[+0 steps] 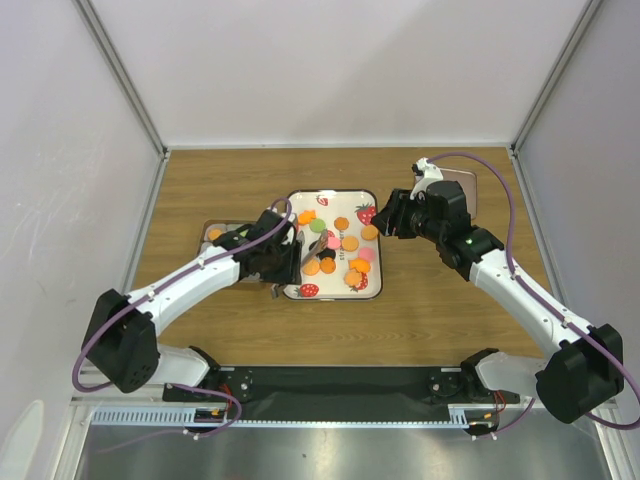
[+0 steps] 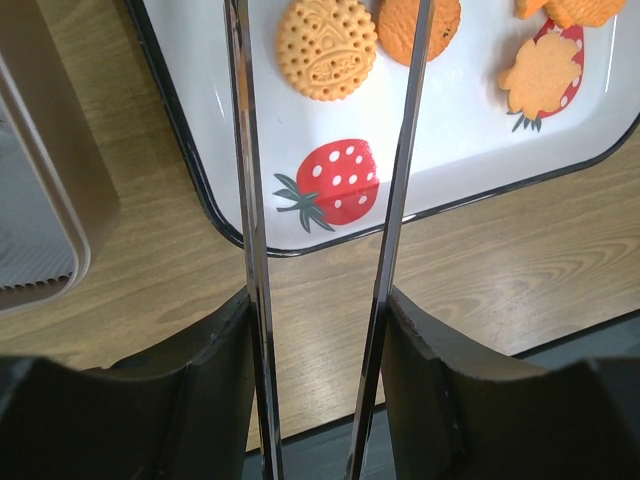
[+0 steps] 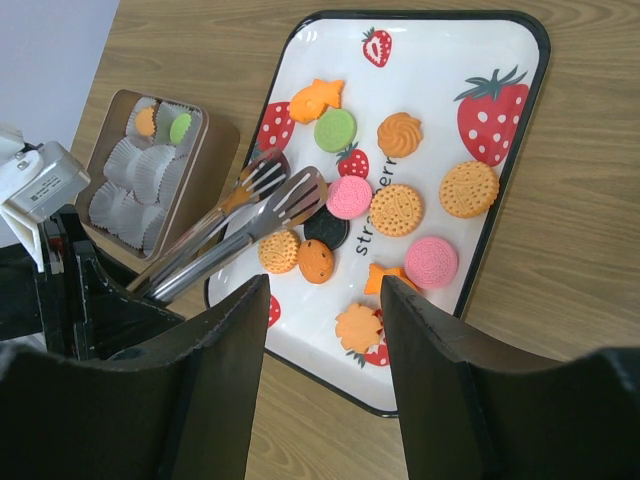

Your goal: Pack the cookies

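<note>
On white tray [image 3: 430, 62], orange, pink, green cookies [image 3: 397, 209]

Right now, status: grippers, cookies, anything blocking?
Left gripper holding tongs, tips over tray. Right gripper open, empty. Most cookies on tray, two in box. Nothing seen blocking.

On the tray [image 3: 430, 60], partly hidden lettering [image 3: 362, 245] "str…err", perhaps "strawberry".

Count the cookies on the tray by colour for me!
Orange cookies: 8
Pink cookies: 2
Green cookie: 1
Black cookie: 1
Total on the tray: 12
</note>
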Available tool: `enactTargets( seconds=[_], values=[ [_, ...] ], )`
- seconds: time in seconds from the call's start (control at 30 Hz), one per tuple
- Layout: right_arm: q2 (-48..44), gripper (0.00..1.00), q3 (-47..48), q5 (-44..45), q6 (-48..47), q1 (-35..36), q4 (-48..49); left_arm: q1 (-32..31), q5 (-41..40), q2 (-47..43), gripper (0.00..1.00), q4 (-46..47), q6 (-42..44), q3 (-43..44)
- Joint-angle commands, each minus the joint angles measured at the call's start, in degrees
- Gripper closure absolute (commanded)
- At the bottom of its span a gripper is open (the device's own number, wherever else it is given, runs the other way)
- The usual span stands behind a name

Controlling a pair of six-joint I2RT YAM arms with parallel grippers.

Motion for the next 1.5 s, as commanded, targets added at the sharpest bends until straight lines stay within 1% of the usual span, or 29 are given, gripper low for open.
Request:
enactTargets(
  seconds=[0.0, 0.4, 1.1, 1.3, 1.47],
  values=[
    [-0.5, 0.46, 1.16, 0.44, -0.84, 0.13, 0.94, -0.33, 2.03, 0.35, 0.48, 2.73, -0.62, -0.49],
    [-0.5, 0.46, 1.08, 0.62, -0.92, 0.13, 0.94, -0.42, 3.01, 0.09, 0.5, 3.87, -1.23, -2.34],
    [-0.59, 0.46, 1.16, 0.8, -0.92, 0.31, 0.85, -1.04, 3.62, -2.02, 0.55, 2.21, -1.06, -2.95],
    [-0.59, 0.46, 1.16, 0.8, -0.92, 0.22, 0.76, -1.04, 2.31, -2.37, 0.58, 0.98, -0.71, -1.99],
    [-0.77, 0.46, 1.16, 0.71, -0.92, 0.3, 0.85, -1.04, -0.41, -3.25, 0.61, -0.25, -0.53, -0.23]
  ],
)
